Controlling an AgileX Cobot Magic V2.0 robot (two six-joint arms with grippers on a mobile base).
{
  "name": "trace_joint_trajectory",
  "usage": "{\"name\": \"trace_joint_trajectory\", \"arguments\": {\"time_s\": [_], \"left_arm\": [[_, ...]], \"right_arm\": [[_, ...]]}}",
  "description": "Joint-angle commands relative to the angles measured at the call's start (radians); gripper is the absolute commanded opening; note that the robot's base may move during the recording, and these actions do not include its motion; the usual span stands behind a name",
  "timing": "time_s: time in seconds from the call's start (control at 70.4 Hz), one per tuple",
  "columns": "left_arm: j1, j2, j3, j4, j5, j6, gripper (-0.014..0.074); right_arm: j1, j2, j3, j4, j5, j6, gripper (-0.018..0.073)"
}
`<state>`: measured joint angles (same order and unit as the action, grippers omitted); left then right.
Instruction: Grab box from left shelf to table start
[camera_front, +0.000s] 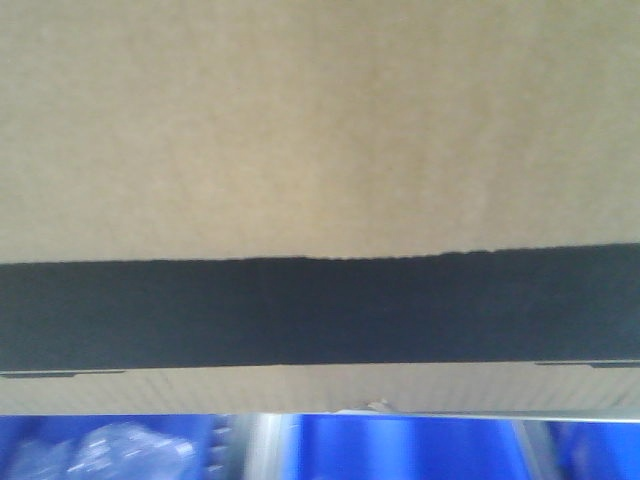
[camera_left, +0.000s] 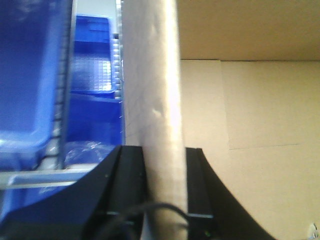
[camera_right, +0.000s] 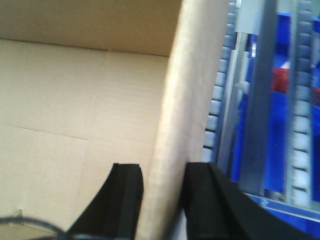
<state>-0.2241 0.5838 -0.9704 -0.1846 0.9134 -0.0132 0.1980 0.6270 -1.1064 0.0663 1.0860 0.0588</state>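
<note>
The brown cardboard box (camera_front: 320, 130) fills the front view, with a black printed band (camera_front: 320, 310) across its lower part. In the left wrist view my left gripper (camera_left: 164, 150) is shut on the box's upright side wall (camera_left: 150, 75), one finger outside and one inside the open box (camera_left: 260, 150). My right gripper (camera_right: 162, 167) is likewise shut on the opposite wall (camera_right: 185, 90), with the box's inside (camera_right: 60, 100) to its left. Of the left shelf, only a grey metal post (camera_right: 260, 100) and roller strips (camera_right: 222, 100) show. The table is out of view.
Blue plastic bins sit close around the box: below it in the front view (camera_front: 420, 450), left of the gripped wall (camera_left: 30, 75) and behind the post on the right (camera_right: 280, 125). One bin holds crinkled clear plastic (camera_front: 120, 450).
</note>
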Motion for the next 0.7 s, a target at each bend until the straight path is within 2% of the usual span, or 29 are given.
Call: {"name": "trace_joint_trajectory", "arguments": {"time_s": [0.0,0.682], "left_arm": [[-0.012,-0.01,-0.045,-0.176,-0.154,-0.013,-0.0104],[-0.012,-0.01,-0.045,-0.176,-0.154,-0.013,-0.0104]], "right_arm": [[-0.001,0.003,-0.027,0.066,-0.116,-0.017,0.0057],[-0.001,0.003,-0.027,0.066,-0.11,-0.017,0.0057]]}}
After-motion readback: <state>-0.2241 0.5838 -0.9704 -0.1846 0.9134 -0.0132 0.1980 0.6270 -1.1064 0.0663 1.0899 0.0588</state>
